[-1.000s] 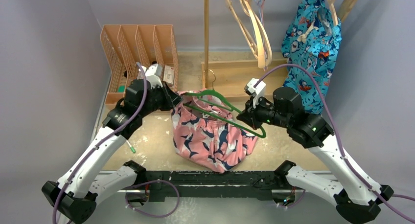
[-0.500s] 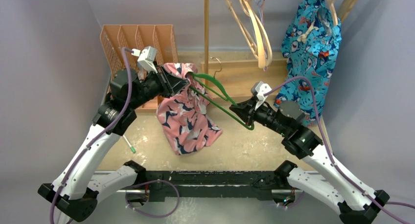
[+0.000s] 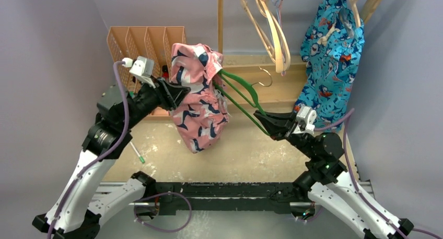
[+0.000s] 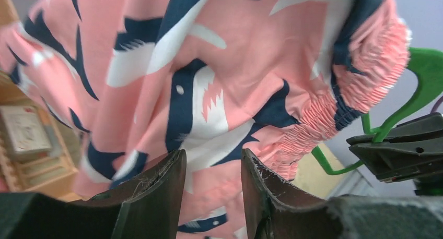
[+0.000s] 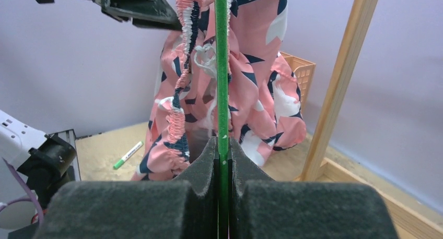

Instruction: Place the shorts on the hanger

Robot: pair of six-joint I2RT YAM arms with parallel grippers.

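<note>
Shorts point(image 3: 198, 100), hanger point(image 5: 222, 67) higher above dusty table point(image 3: 245, 155)

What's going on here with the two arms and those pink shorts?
The right gripper is shut on the thin green hanger and holds it up off the table. The shorts hang bunched from the hanger's far end, which disappears into the fabric. The left gripper sits right against the shorts with its jaws apart, and the wrist view does not show it clamped on any cloth. The shorts are carried by the hanger, but bunched rather than spread.
</note>
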